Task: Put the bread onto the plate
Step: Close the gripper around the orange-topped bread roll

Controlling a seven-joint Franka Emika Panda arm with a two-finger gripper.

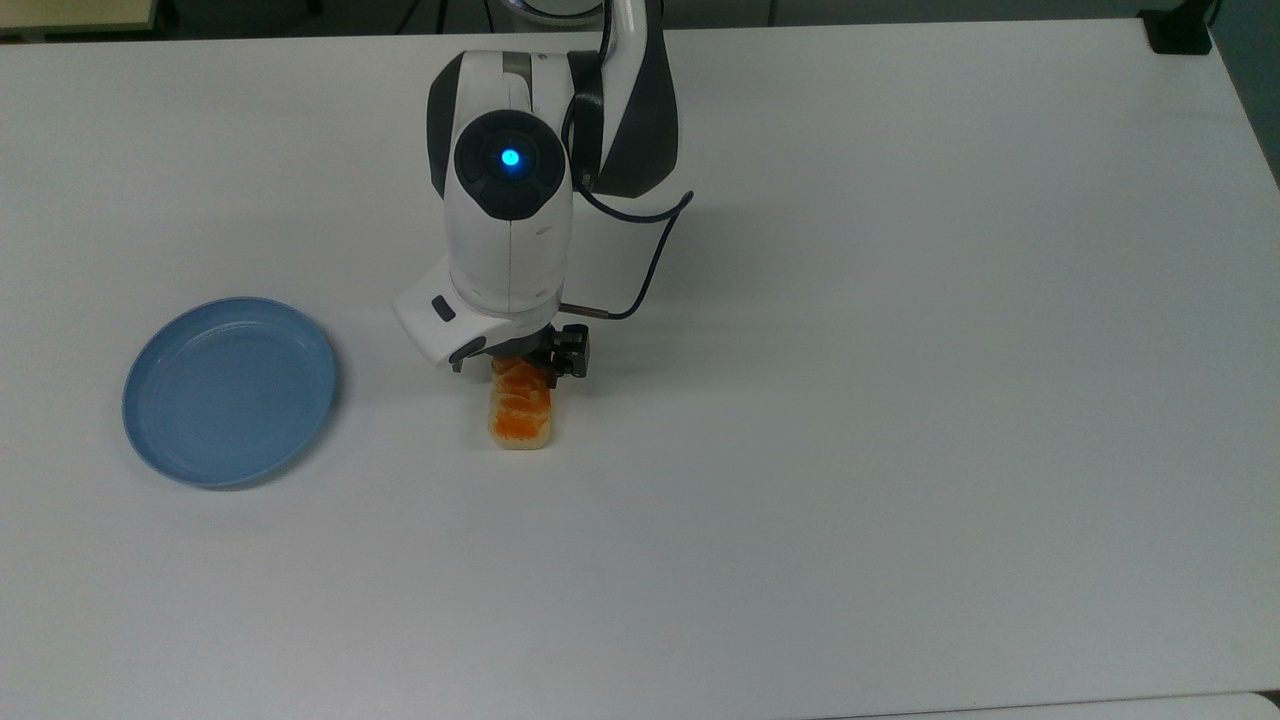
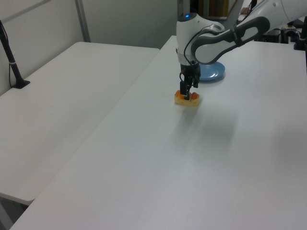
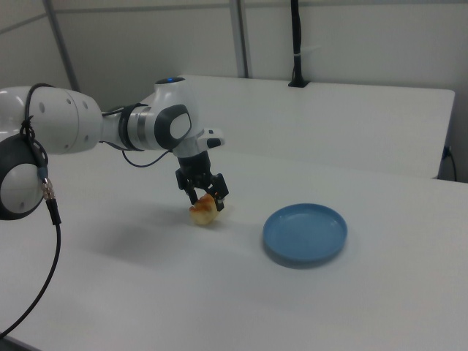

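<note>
The bread (image 1: 520,415) is a small braided loaf with orange-brown patches, lying lengthwise on the white table near the middle of the top view. My gripper (image 1: 520,372) is down over its far end, open, with one finger on each side of the loaf (image 3: 205,213). In the left view the fingers (image 2: 187,93) reach down to the bread (image 2: 190,100). The light-blue plate (image 1: 230,390) lies empty to the top view's left, well apart from the bread. In the right view the plate (image 3: 305,232) is to the right of my gripper (image 3: 205,197).
The white table (image 1: 900,400) stretches wide to the top view's right and front. A second white table (image 2: 62,96) adjoins it, with a black post (image 2: 14,67) on it. A black cable (image 3: 51,248) hangs from the arm. A black clamp (image 1: 1180,30) sits at the far corner.
</note>
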